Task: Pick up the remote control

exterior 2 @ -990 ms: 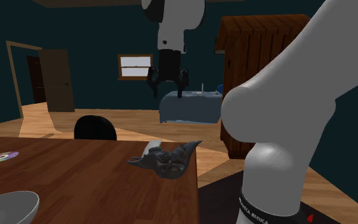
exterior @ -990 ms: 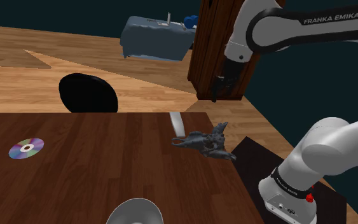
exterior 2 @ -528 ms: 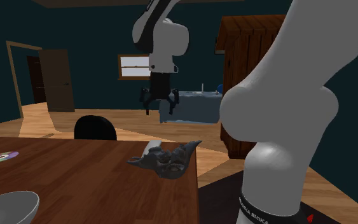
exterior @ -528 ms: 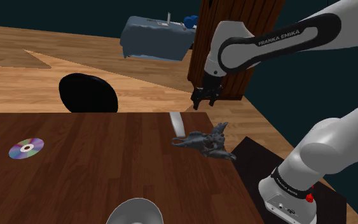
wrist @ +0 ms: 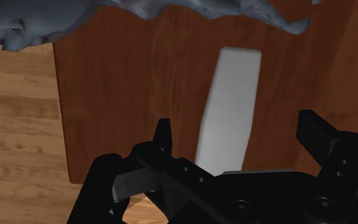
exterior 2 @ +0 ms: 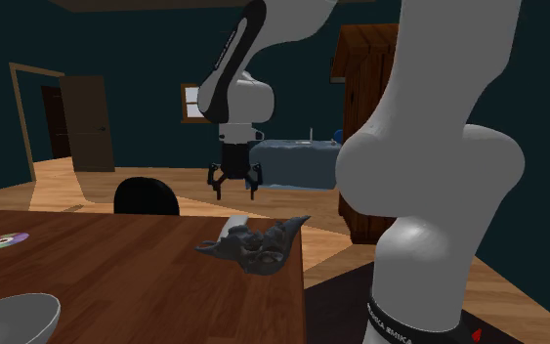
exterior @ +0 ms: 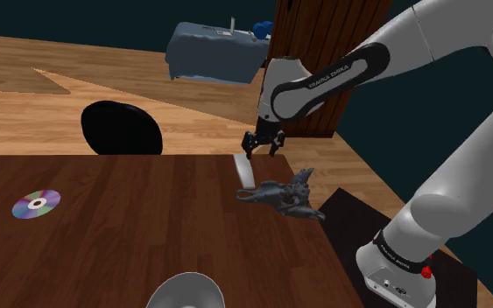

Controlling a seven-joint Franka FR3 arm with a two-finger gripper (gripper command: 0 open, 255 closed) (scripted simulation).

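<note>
Plainly we are only at the approach: our gripper [exterior: 263,149] hovers, jaws wide apart and empty, over the white remote control [exterior: 244,170] lying at eleven o'clock from the grey figurine [exterior: 284,194]; descent, closing and lift remain.

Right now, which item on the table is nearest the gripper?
The flat white remote control, at the far edge of the table, right under the open gripper. The dark grey figurine lies beside it; the disc and bowl are much farther off.
</note>
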